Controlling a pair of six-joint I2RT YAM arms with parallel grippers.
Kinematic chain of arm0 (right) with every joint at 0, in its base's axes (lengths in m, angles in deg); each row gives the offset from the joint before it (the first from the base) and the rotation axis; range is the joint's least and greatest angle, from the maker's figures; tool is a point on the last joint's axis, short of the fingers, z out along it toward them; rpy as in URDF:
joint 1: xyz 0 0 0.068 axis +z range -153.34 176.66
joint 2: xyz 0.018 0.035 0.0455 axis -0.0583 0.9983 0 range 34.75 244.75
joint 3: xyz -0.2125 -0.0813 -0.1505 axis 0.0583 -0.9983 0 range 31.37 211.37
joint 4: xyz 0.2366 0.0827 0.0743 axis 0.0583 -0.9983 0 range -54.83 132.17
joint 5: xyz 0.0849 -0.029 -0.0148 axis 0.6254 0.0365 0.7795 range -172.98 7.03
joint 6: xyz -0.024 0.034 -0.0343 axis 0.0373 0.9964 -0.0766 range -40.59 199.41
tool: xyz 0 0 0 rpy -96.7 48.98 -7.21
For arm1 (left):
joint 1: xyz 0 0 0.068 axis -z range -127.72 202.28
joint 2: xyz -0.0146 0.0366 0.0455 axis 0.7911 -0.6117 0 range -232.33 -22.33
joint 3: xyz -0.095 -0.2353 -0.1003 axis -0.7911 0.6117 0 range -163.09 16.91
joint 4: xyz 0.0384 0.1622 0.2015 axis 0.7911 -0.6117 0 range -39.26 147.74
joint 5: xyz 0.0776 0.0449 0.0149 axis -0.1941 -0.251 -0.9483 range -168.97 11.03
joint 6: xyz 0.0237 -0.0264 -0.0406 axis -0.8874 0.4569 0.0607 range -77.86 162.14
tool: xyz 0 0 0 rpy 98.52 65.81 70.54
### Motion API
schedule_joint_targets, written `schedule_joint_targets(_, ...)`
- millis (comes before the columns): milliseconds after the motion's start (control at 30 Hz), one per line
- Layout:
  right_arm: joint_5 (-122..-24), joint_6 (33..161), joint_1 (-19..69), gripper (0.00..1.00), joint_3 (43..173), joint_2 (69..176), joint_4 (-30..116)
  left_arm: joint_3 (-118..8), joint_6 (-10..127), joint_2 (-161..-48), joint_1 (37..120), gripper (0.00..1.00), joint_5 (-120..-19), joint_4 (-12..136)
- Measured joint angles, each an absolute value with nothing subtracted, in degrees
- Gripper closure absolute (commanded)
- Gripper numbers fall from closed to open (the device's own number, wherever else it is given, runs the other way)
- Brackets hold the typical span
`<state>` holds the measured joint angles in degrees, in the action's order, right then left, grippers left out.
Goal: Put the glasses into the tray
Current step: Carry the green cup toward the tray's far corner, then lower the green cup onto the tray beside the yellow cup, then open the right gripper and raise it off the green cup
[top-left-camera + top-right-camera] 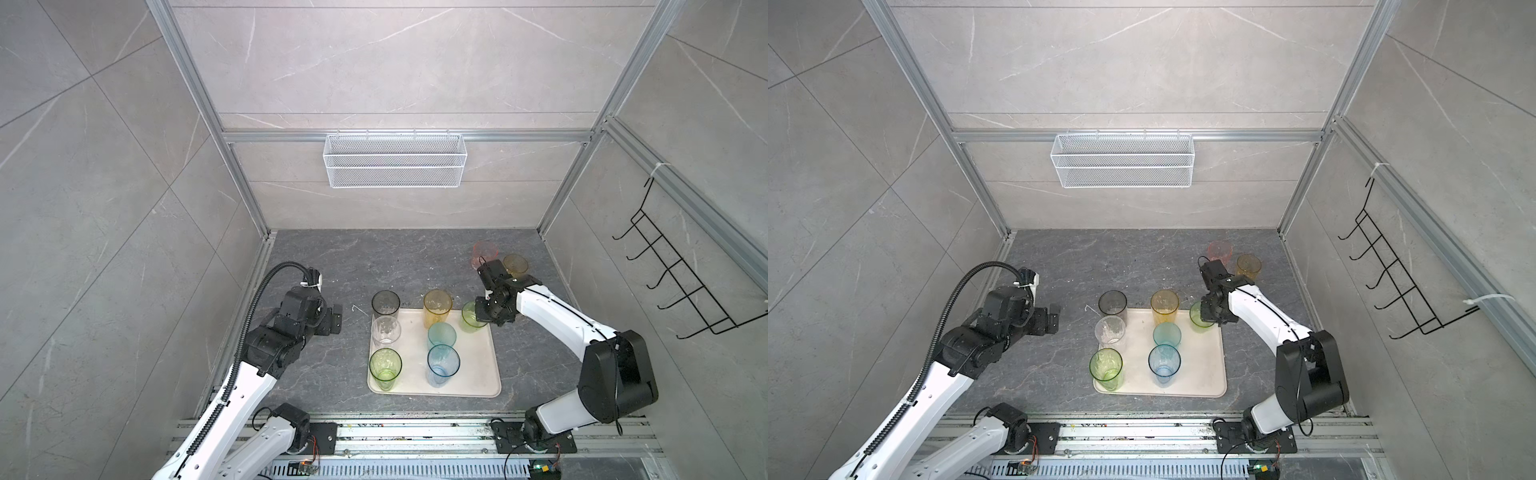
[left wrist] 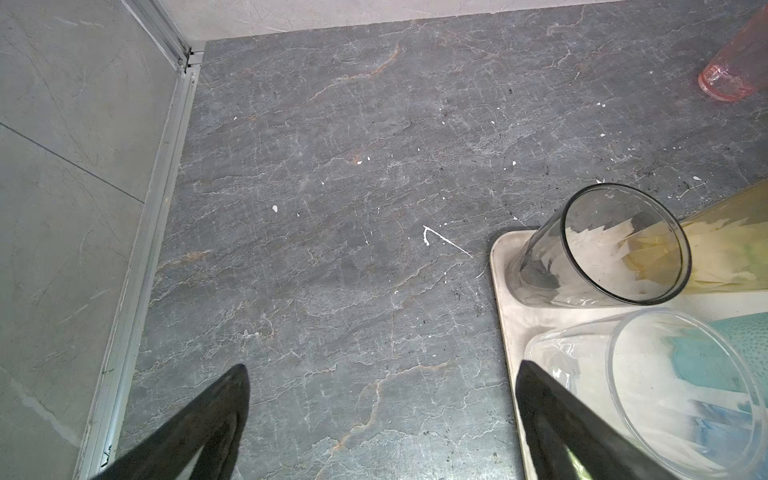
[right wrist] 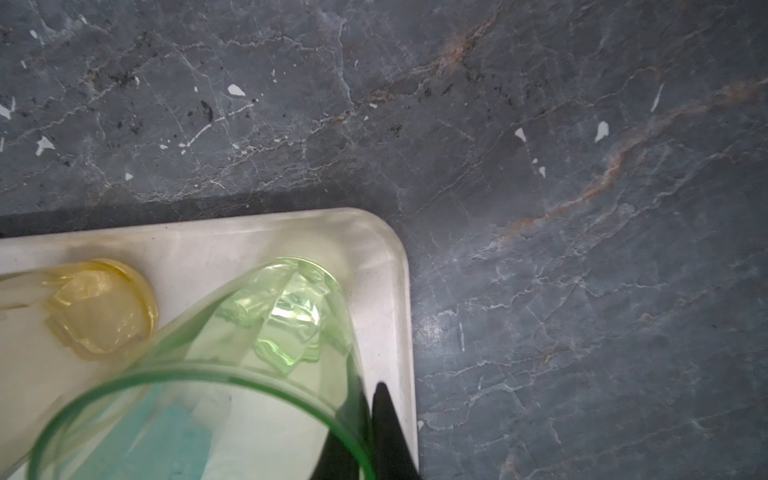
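The cream tray (image 1: 478,374) holds smoky grey (image 1: 385,303), clear (image 1: 386,330), green (image 1: 385,365), amber (image 1: 437,307), teal (image 1: 441,336) and blue (image 1: 443,363) glasses. My right gripper (image 3: 370,399) is shut on the rim wall of a second green glass (image 3: 249,374), one finger inside and one outside, at the tray's far right corner (image 3: 374,249). I cannot tell whether its base touches the tray. Pink (image 1: 484,251) and small amber (image 1: 515,265) glasses stand on the counter behind the right arm. My left gripper (image 2: 382,365) is open and empty over the counter, left of the tray.
A white wire mesh basket (image 1: 395,160) hangs on the back wall and a black hook rack (image 1: 681,274) on the right wall. Aluminium frame posts border the dark stone counter (image 1: 332,257). The arm bases sit on a rail along the front edge.
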<state>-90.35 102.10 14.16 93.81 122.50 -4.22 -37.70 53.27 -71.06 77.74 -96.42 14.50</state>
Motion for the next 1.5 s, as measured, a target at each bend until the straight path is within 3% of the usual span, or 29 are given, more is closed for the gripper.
schedule_joint_targets(300,-90.48,102.10,14.16,0.94,93.83,124.01,-4.25,-37.70,53.27,-71.41,77.74,0.00,-96.42,14.50)
schedule_joint_targets(1033,-90.53,103.39,14.16,0.66,95.62,124.79,-5.47,-37.70,53.27,-71.39,77.74,0.00,-96.47,14.48)
schedule_joint_targets(1500,-92.32,103.35,14.18,0.60,99.34,121.06,-6.48,-37.70,53.27,-71.28,77.74,0.00,-96.47,14.48)
